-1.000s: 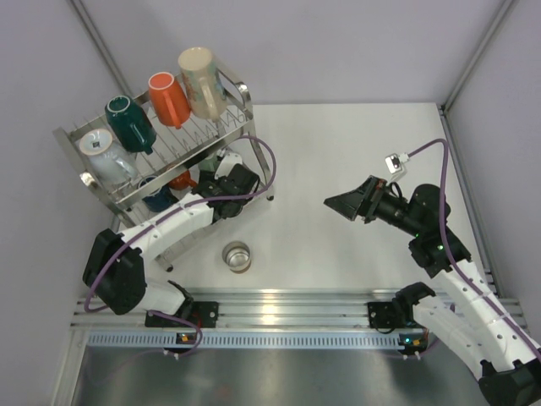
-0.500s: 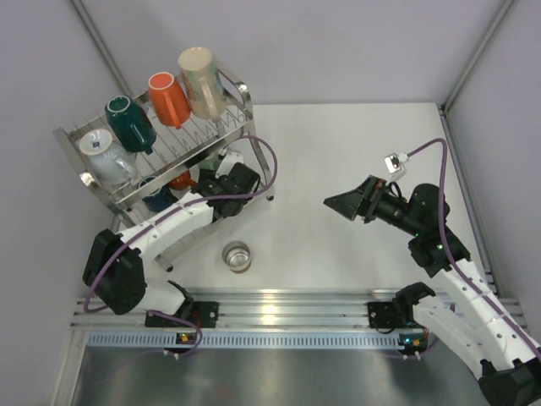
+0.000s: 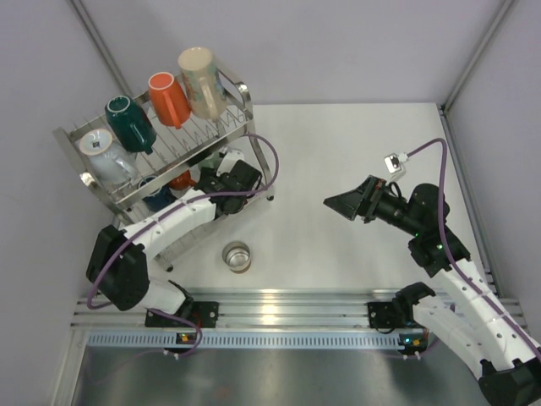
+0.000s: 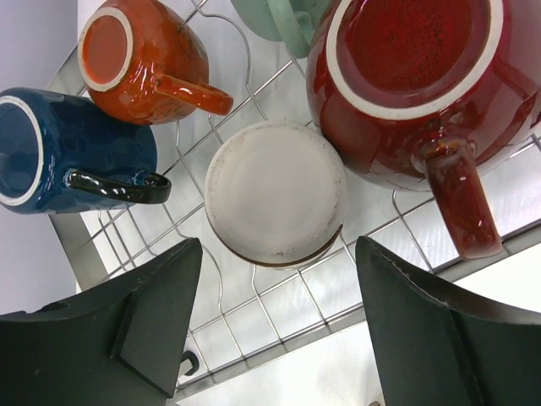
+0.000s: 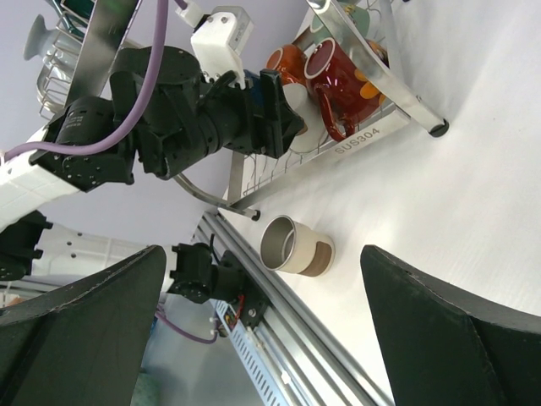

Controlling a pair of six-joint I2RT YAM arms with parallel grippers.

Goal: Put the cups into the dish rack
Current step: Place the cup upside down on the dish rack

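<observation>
Brown cup (image 3: pixel 237 256), lower centre: stiff, probably slippery glaze; pinch its rim. Left jaws, right jaws: wide, empty.

Top view looks down over the whole worktop (image 3: pixel 355 144). Left wrist faces the dish rack (image 3: pixel 203 131) up close; right wrist sees it from afar, sharing the red mug (image 5: pixel 342 85).

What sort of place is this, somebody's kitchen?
Probably a robotics test bench, not a kitchen: a left arm and right arm bolted to a metal rail, a white table boxed in by plain grey panels, and a dish rack of cups as practice props.
</observation>
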